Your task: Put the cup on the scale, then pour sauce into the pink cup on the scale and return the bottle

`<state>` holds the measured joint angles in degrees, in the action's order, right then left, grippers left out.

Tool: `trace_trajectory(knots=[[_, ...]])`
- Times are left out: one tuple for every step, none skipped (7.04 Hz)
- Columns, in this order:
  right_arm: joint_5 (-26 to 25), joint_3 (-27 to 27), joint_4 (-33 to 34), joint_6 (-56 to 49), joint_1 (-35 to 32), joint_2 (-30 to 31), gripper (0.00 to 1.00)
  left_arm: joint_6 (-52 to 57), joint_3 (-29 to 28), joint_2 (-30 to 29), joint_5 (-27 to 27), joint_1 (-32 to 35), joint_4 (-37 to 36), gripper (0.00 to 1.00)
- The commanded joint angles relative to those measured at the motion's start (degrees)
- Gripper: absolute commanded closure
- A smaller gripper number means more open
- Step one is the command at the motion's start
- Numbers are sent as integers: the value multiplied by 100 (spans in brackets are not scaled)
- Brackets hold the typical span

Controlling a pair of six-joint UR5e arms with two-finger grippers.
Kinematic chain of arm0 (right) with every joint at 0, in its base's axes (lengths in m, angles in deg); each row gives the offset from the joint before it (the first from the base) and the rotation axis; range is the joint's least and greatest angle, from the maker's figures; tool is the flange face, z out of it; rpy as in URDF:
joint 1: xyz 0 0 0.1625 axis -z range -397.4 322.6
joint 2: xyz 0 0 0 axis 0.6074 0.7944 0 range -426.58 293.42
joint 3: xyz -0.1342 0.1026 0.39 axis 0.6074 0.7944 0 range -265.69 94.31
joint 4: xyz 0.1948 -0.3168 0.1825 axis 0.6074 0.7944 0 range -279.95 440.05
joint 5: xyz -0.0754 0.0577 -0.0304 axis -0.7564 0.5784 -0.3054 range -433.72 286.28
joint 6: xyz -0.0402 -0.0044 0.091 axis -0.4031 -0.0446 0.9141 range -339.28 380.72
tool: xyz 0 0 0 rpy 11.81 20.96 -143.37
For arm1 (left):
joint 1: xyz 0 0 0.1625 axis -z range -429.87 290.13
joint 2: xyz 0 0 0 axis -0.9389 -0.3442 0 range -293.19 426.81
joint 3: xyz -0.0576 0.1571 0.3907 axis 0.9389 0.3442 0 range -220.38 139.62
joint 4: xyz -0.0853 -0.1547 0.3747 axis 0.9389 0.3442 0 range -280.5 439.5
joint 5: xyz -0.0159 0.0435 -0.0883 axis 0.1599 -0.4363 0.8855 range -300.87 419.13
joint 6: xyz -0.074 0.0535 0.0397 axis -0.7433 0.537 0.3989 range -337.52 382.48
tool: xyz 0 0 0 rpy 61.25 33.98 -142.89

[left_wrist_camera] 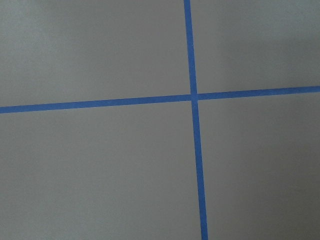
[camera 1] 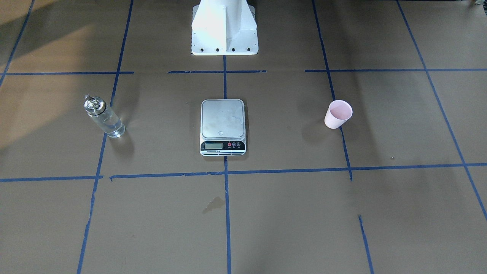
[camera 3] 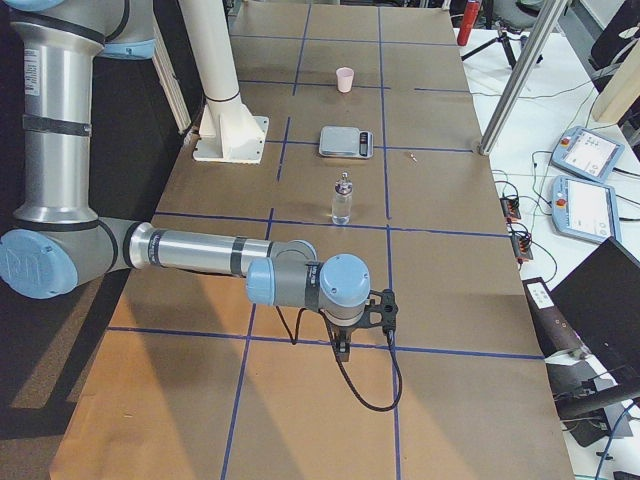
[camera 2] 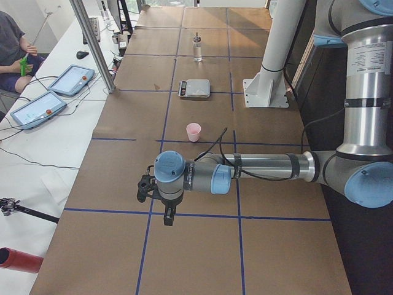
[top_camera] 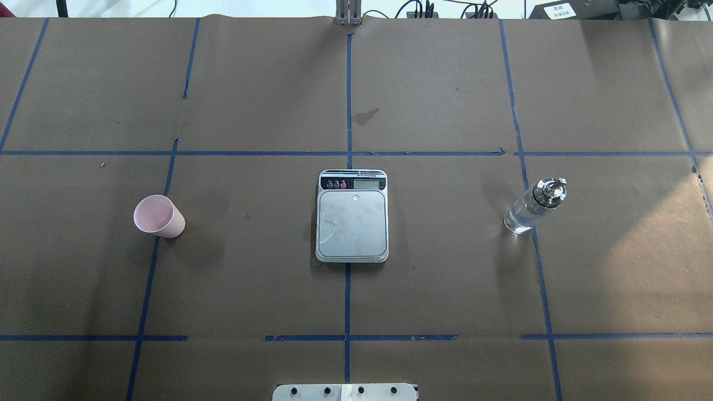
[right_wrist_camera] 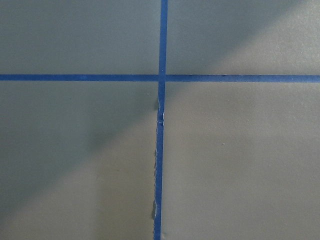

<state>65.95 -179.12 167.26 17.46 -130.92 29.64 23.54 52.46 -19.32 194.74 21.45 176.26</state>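
Step in hand: none started. The first step, cup onto scale, is not yet done.

Left gripper [camera 2: 167,216] hangs over the brown paper-covered table [top_camera: 445,267], fingers down, holding nothing. It shows only in the side view, so I cannot tell whether it is released or clenched. The same goes for the right gripper [camera 3: 343,348].

The small pale pink tapered cup [top_camera: 159,217] stands upright well ahead of the left gripper, toward mid-table. The flat steel-topped kitchen scale [top_camera: 352,223] lies beyond the cup, platform bare. The small clear glass bottle with a metal spout [top_camera: 532,209] stands ahead of the right gripper, between it and the scale, with clear sauce [top_camera: 518,219] inside.

Next move, as I judge it: the left gripper travels forward to the cup, comes down and closes on its wall.

Room: nothing shows between the left gripper and the cup. The white arm pedestal [camera 2: 267,86] stands off to its robot side, and the table edge with a slanted metal post [camera 2: 92,46] is on its outer side.
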Motion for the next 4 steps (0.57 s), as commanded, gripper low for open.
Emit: trace_trajectory(knots=[[7, -26, -46, 236, 0, -33, 0, 9, 41, 0, 0, 0, 1, 0], [7, -52, -55, 343, 0, -42, 0, 0, 93, 0, -9, 0, 9, 0], [7, -70, -55, 353, 0, -59, 0, 0, 433, -61, -61, 0, 18, 0], [7, -70, -55, 362, 0, -77, 0, -17, 898, -122, -53, -35, 88, 0]])
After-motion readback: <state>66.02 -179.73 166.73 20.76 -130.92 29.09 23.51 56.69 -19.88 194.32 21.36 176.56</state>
